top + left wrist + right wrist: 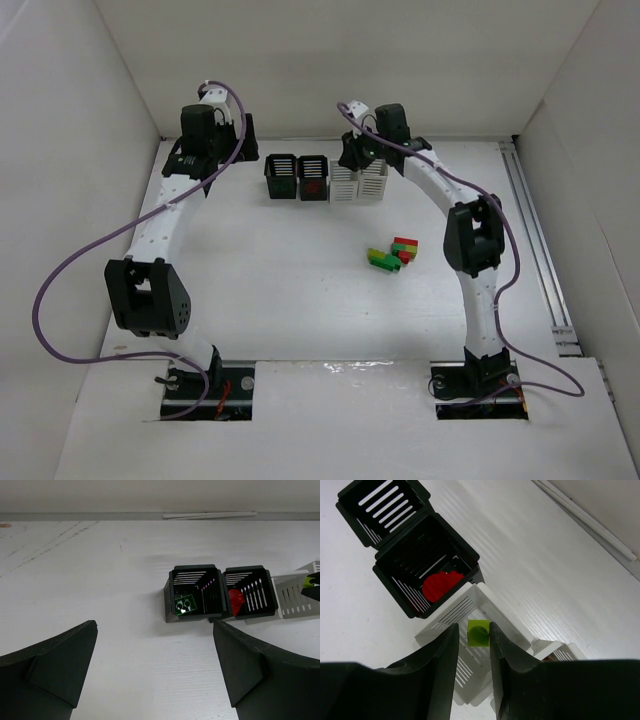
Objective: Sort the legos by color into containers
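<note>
Four containers stand in a row at the back: a black basket [281, 177] with a green lego [185, 603], a black basket [313, 178] with a red lego [440, 585], and two white baskets [343, 184] [372, 180]. My right gripper [473, 625] hangs over the first white basket [445, 617]. Its jaws stand slightly apart, with a yellow-green lego [479, 633] at their tips. The brick touches the right finger, and a gap shows on its left. My left gripper [154, 625] is wide open and holds nothing, over bare table left of the baskets. A pile of red and green legos [393, 254] lies mid-table.
White walls enclose the table on three sides. A metal rail [540, 250] runs along the right edge. Purple cables loop from both arms. The second white basket [555, 650] sits just beyond my right fingers.
</note>
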You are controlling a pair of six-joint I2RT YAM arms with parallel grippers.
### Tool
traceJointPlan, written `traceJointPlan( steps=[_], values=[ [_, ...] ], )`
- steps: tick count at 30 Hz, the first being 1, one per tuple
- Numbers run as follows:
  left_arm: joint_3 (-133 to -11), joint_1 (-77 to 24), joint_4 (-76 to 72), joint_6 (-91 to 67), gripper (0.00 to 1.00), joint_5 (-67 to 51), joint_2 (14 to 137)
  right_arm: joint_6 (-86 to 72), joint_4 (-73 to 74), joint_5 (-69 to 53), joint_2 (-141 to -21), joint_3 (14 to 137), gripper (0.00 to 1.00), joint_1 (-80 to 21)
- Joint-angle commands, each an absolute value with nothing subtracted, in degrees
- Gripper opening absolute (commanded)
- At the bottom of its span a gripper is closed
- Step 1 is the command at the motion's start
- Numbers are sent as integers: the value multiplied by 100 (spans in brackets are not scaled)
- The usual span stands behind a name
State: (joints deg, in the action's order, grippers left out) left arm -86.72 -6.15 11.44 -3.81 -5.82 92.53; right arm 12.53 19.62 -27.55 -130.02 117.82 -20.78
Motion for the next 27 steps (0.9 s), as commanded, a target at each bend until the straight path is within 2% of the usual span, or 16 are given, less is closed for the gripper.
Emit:
traceJointPlan(
  steps=[1,14,21,23,27],
  values=[
    [-8824,-598,1063,-325,100,-615,9132,1362,1872,-2742,-12727,11707,36,-2136],
    [-8771,-598,959,-325,100,-922,9185,1362,1784,-3102,-12174,11136,39,-2136],
    [-8122,-598,467,-193,100,-1608,8685,1501,1371,-3725,-11086,10407,36,-1891],
    [-7964,-659,388,-18,100,-1723,8570,1914,2106,-4233,-10821,10301,36,-1628],
    [-7621,-852,316,62,100,-1723,8438,3933,4469,-4421,-10512,10178,47,-1310]
  ],
)
